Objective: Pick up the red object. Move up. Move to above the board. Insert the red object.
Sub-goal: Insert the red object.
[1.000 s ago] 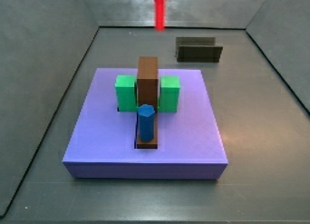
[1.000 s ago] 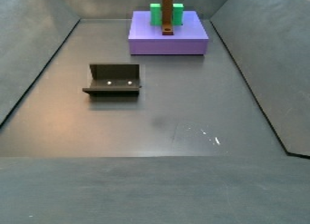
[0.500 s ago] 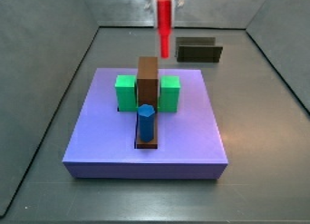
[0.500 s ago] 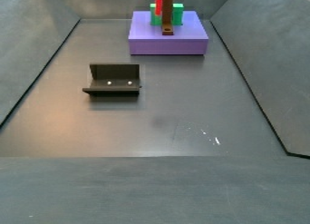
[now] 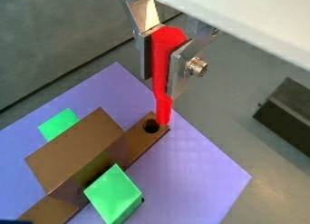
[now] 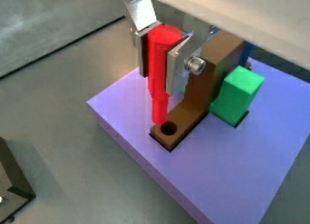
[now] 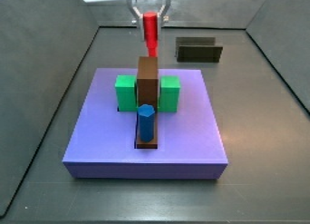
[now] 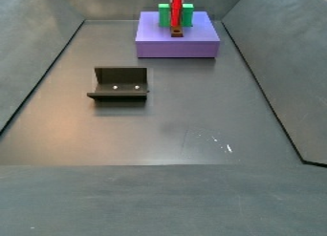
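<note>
Gripper [image 5: 164, 48] w/ flat silver plate fingers [image 6: 140, 14] sits above the large flat lavender-purple square board [image 7: 109, 146], jaws closed down to the width of the thin bright red straight rod [image 5: 164, 78], which they clamp at its upper end. Rod hangs upright; in both wrist views its lower tip is right at the round hole [image 6: 166, 132] in the end of the brown central strip [image 5: 85, 155]. Can't tell whether the tip has entered the hole or just touches the rim.

In a side view the gripper [image 7: 148, 12] is at the top of frame, red rod [image 7: 149, 33] pointing down at the strip's far end [image 7: 148, 75]. Two green blocks [image 7: 126, 92] flank the strip, one each side, touching it. A blue hexagonal peg [image 7: 145, 121] stands upright in the strip's near end, well apart from the rod.

In a side view the board [image 8: 196, 44] sits near the counter's far edge, nearer the right side wall, red rod [image 8: 177, 12] upright over it. The fixture [image 8: 119, 85], a dark L-shaped bracket on a base plate, stands toward the left edge mid-counter, well apart from the board; it also shows at a wrist view's edge [image 5: 285, 110].
</note>
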You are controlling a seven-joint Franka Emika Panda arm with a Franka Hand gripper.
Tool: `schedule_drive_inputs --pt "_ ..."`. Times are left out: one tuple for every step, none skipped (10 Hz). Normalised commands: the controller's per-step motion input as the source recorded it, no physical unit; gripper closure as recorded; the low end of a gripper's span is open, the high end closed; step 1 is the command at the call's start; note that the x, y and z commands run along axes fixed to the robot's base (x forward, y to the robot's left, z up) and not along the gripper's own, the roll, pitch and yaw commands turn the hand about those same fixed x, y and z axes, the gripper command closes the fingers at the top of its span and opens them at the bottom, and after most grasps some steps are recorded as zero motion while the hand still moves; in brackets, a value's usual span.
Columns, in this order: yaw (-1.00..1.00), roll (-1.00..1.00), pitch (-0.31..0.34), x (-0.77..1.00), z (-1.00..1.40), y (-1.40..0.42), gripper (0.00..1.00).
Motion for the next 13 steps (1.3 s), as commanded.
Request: schedule_drive_inputs --pt "-0.01 0.02 -0.034 -0.03 -0.3 0.0 1.0" --pt "0.0 0.02 -0.014 -0.08 -0.18 -0.03 1.0" --pt "0.0 0.03 0.0 0.0 -0.13 -0.12 1.0" --pt "0.0 0.04 0.0 0.0 -0.15 -0.09 1.0" --pt "0.0 0.05 0.0 -0.01 -0.12 -0.08 1.0" --pt "0.0 0.06 0.0 -0.02 -0.09 -0.09 1.0" --pt "0.0 0.06 0.0 -0.04 -0.14 -0.06 1.0" --pt "0.0 0.06 0.0 -0.05 -0.17 -0.02 1.0" --pt "0.0 0.06 0.0 -0.06 -0.18 -0.01 1.0" --pt "-0.03 0.07 0.0 -0.06 -0.21 0.0 1.0" --pt "-0.01 0.08 0.0 -0.02 -0.24 0.0 1.0" --pt "0.0 0.12 0.0 0.0 -0.31 0.0 1.0" --pt "0.01 0.26 0.0 0.13 -0.28 0.0 1.0"
